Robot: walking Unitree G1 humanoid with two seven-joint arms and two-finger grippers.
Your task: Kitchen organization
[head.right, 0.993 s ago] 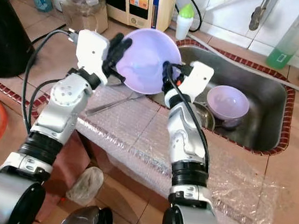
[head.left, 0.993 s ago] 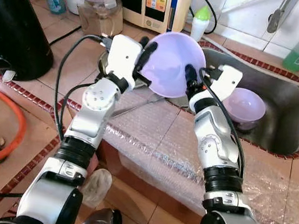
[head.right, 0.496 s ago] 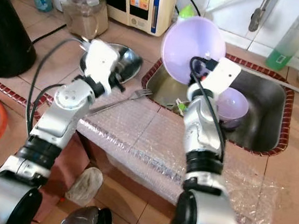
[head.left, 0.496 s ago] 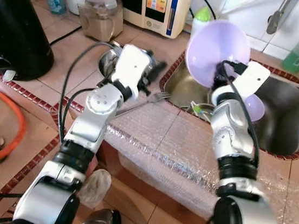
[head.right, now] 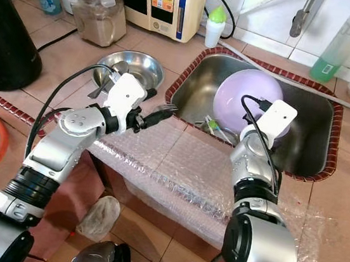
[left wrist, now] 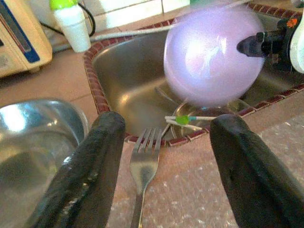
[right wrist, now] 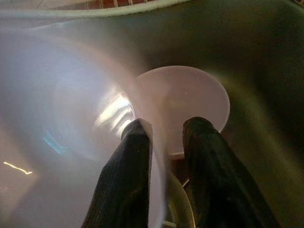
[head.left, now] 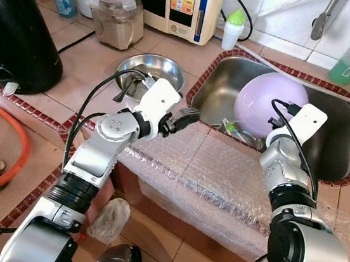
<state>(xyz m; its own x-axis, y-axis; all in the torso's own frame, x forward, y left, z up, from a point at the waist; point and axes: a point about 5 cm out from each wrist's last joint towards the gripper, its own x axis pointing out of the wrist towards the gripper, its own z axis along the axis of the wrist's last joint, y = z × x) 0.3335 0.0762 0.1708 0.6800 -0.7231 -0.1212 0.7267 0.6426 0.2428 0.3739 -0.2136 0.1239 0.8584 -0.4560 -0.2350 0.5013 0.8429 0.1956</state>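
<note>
We reach our right silver arm forward and bend the wrist down, so our right gripper (right wrist: 164, 142) points forward and slightly down with its two long black fingers (right wrist: 126, 175) drawn close together, a thin rim loose between them. Our left silver arm angles across towards the right, elbow low, and our left gripper (left wrist: 164, 156) hangs with its black fingers (left wrist: 90, 166) spread wide apart, holding nothing

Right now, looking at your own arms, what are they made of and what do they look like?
Both arms are jointed silver metal segments with black ribbed collars. Each ends in a white boxy wrist housing, with black cables looping from it along the arm. The left gripper and right gripper each have two long black fingers.
</note>
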